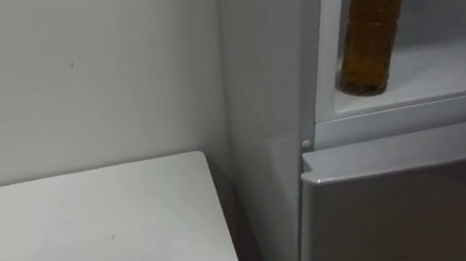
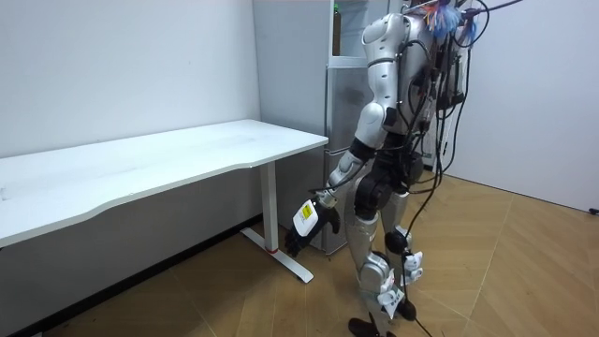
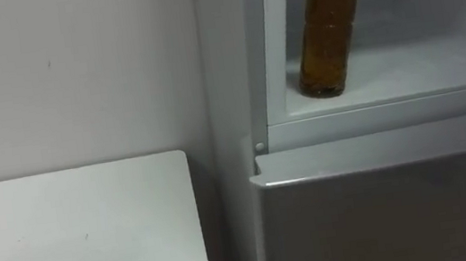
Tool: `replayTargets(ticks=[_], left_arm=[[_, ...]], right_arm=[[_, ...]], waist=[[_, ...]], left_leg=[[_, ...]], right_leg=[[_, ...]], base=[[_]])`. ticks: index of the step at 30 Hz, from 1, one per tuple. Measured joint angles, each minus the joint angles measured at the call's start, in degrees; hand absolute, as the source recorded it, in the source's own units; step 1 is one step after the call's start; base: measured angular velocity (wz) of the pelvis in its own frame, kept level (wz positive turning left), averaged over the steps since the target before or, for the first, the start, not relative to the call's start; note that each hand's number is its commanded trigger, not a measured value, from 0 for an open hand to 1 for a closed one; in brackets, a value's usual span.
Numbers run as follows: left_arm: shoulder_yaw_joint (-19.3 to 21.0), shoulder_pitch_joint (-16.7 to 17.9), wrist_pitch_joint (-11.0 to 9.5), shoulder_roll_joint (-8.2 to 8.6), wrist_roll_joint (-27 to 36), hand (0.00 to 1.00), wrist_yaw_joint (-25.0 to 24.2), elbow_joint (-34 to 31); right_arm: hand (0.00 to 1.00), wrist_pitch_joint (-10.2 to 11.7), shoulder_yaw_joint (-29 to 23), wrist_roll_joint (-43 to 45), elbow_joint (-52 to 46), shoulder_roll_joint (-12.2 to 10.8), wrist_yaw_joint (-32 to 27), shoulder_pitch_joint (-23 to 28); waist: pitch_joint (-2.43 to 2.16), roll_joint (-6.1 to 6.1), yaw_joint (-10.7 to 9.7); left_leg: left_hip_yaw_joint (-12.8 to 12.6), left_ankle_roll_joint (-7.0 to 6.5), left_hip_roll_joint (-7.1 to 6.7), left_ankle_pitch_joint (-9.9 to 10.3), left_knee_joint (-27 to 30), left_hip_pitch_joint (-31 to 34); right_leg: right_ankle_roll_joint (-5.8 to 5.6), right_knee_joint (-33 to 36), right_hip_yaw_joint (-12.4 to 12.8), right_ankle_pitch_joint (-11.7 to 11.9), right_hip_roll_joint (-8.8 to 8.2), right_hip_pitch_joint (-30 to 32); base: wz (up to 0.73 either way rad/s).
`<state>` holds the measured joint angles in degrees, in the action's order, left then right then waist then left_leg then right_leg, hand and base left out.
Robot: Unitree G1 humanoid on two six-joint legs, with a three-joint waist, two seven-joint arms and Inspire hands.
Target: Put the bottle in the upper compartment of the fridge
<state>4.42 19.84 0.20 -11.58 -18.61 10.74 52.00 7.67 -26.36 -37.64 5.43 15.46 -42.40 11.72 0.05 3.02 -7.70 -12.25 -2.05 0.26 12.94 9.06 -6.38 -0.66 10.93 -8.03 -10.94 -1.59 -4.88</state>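
A white table stands against a pale wall, just left of the fridge. The fridge's upper compartment is open and the brown bottle stands upright on its shelf, near the left edge. The room view adds a wood floor, with the robot standing at the fridge. Its left hand hangs low beside the fridge; spread or curled, I cannot tell.
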Motion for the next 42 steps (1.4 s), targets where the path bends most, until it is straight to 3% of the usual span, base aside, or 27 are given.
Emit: replayTargets(ticks=[6, 12, 18, 31, 38, 42], left_arm=[[0.02, 0.46, 0.32, 0.00, -0.74, 0.00, -0.07, 0.46], [0.01, 1.02, 0.69, 0.01, -1.18, 0.00, -0.06, 0.70], [0.10, 1.00, 0.67, -0.04, -1.32, 0.00, -0.07, 0.85], [-0.08, 0.96, 0.66, 0.05, -2.34, 0.00, -0.18, 1.95], [0.07, 0.99, 0.63, 0.43, -2.30, 0.00, -0.23, 2.10], [0.06, 0.96, 0.52, 0.74, -2.31, 0.00, -0.22, 3.03]], right_arm=[[0.00, 0.64, -1.92, 6.71, -8.48, 0.53, -4.98, -0.05], [0.00, 1.22, -2.03, 6.68, -10.03, 0.74, -7.51, -0.32], [0.00, 2.08, -2.62, 8.41, -17.14, 0.91, -9.23, -0.31], [0.00, 2.07, -2.41, 11.08, -17.74, 0.91, -11.90, -0.31], [0.00, -2.40, -2.39, 22.74, -19.74, 0.92, -11.96, -0.23], [0.00, -3.46, -1.84, 26.59, -20.56, 0.93, -11.88, -0.23]], waist=[[-0.09, 0.62, 0.12], [-0.32, 1.02, 0.12], [-0.27, 0.07, 0.17], [-0.10, 0.09, 0.17], [-0.06, 0.16, 0.17], [0.01, 0.29, 0.32]], left_leg=[[-0.10, -0.01, 0.03, 0.00, 0.45, 1.06], [-0.08, -0.08, 0.17, 0.02, 0.77, 1.88], [-0.01, -0.09, 0.04, 0.00, 0.66, 2.19], [0.00, -0.08, -0.25, 0.00, 0.62, 2.28], [0.05, -0.07, -0.26, -0.01, 0.74, 2.34], [0.01, -0.06, -0.28, -0.02, 0.76, 2.24]], right_leg=[[0.00, 1.53, 0.02, 0.00, -0.09, 1.74], [0.14, 2.09, 0.01, 0.09, -0.19, 2.87], [0.14, 2.71, -0.20, 0.08, -0.19, 3.54], [0.08, 2.71, -0.90, 0.01, -0.19, 3.82], [0.20, 2.72, -1.52, -0.12, -0.29, 3.78], [0.24, 2.65, -1.51, -0.18, -0.28, 3.70]], base=[[-0.03], [-0.05], [-0.05], [-0.01], [0.00], [0.00]])
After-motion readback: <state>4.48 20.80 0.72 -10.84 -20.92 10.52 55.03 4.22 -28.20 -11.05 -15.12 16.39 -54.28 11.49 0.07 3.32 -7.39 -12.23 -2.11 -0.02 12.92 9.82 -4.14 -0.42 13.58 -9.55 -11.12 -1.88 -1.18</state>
